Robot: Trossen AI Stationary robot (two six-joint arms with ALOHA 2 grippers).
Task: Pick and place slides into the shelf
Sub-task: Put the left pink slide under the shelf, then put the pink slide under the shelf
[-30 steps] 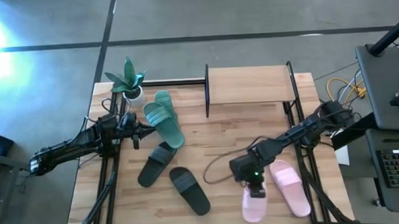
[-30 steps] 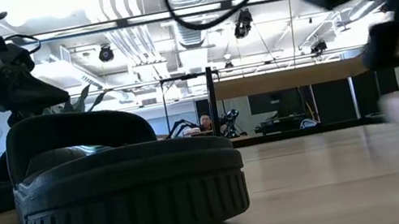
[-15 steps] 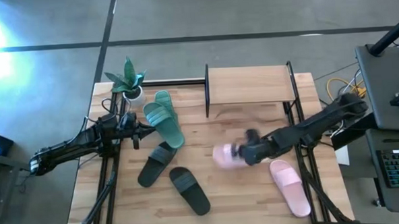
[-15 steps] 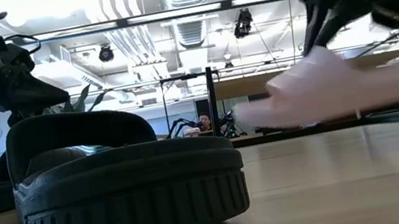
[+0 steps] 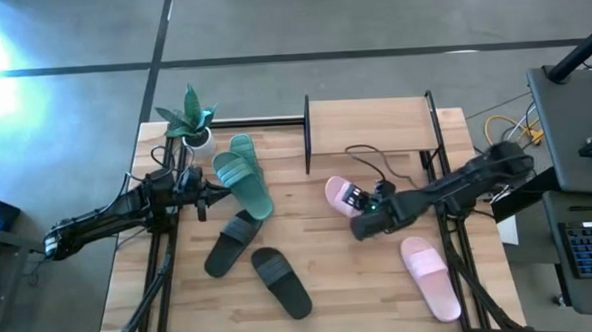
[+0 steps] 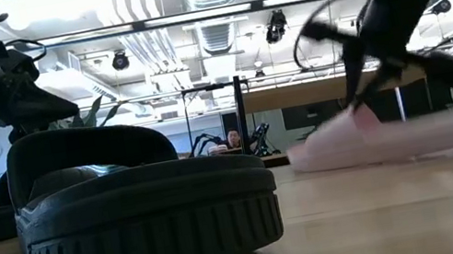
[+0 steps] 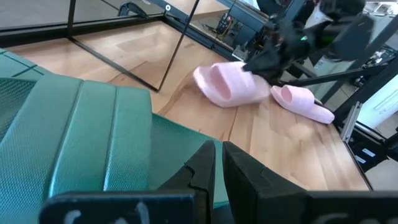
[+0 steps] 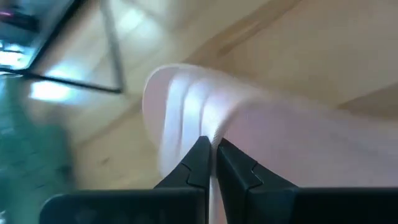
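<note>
My right gripper (image 5: 360, 209) is shut on one pale pink slide (image 5: 339, 194), just in front of the shelf (image 5: 370, 129), which has light boards and black posts. The second pink slide (image 5: 429, 276) lies sole down near the table's right near corner. The teal-green pair (image 5: 245, 178) lies stacked left of the shelf. My left gripper (image 5: 209, 196) waits shut beside that pair. Two black slides (image 5: 229, 245) (image 5: 281, 282) lie apart toward the near edge. My right gripper pinches the pink slide's ribbed strap (image 8: 186, 106) at its edge between both fingers, slanting down from the table's right side. The slide sits level, sole down (image 6: 396, 136), low at the table; whether the sole touches the wood I cannot tell. My left gripper is close beside the teal slide (image 7: 74, 137); whether it touches I cannot tell.
A potted plant (image 5: 189, 119) stands at the far left corner behind the teal pair. A black slide (image 6: 138, 208) fills the near left of the low view. Bare wood lies between the black slides and the second pink slide. Cables hang off the right edge (image 5: 510, 132).
My right gripper took the pink slide from the near right of the table, lifted it, and carried it toward the far edge and leftward. The slide turned about on the way. It now sits lower, in front of the shelf. The left arm kept still.
</note>
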